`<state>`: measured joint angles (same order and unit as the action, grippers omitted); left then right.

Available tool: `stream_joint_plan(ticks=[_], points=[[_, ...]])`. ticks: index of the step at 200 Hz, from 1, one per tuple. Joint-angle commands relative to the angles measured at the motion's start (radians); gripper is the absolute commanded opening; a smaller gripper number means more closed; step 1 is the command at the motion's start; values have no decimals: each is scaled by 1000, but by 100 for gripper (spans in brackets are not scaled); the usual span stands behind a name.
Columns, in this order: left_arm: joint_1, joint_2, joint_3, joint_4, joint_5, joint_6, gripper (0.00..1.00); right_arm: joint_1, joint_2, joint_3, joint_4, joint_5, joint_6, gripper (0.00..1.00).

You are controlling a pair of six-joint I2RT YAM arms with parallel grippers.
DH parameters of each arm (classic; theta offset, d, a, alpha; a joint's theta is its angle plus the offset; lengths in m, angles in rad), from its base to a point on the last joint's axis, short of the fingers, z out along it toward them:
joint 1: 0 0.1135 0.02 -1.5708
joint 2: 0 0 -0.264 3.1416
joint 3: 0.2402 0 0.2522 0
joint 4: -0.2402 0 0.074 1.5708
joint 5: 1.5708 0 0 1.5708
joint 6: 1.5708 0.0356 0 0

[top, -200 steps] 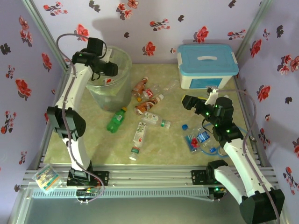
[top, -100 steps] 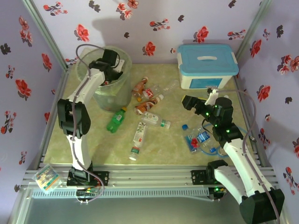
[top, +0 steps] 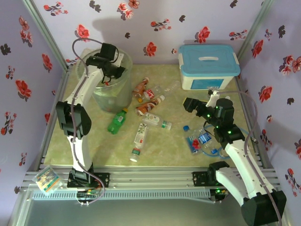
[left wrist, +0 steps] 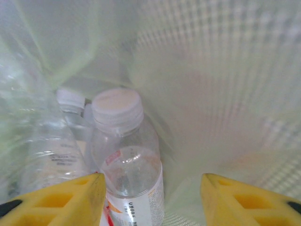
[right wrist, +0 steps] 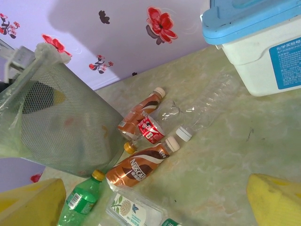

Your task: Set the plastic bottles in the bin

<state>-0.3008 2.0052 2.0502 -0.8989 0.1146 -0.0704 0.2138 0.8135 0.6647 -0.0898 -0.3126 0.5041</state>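
Lavender walls [top: 188, 14] dotted with red and dark flowers close in the left, far and right sides. Below them, the pale green marbled table [top: 174, 150] runs to aluminium rails [top: 150, 181] along the near edge. Far left stands the bin [top: 117, 96], its meshy grey-green wall lined with a clear bag. Far right sits the white box [top: 209, 80] with its light-blue lid. Now the left gripper [left wrist: 149, 186] is down inside the bin, yellow fingers spread and gripping nothing; a clear white-capped bottle [left wrist: 127, 150] rests loose below them among others. The right gripper [top: 189, 104] hangs over the table's right half, jaws wide, empty. The plastic bottles [top: 151, 117] lie scattered mid-table: a brown coffee bottle [right wrist: 141, 165], a green bottle [top: 117, 121] just beside the bin's base, and blue-labelled bottles [top: 200, 140] near the right arm.
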Motion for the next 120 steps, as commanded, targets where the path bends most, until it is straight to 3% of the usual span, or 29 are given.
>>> stream_joint_plan(ticks=[1, 101, 120], points=[[5, -55, 76, -69, -16, 31, 56, -8, 1, 36, -10, 18, -19, 99], [-1, -222, 122, -116, -95, 87, 84, -9, 10, 49, -48, 32, -33, 99], [-11, -269, 122, -117, -123, 100, 94, -8, 14, 49, -48, 35, -32, 99]])
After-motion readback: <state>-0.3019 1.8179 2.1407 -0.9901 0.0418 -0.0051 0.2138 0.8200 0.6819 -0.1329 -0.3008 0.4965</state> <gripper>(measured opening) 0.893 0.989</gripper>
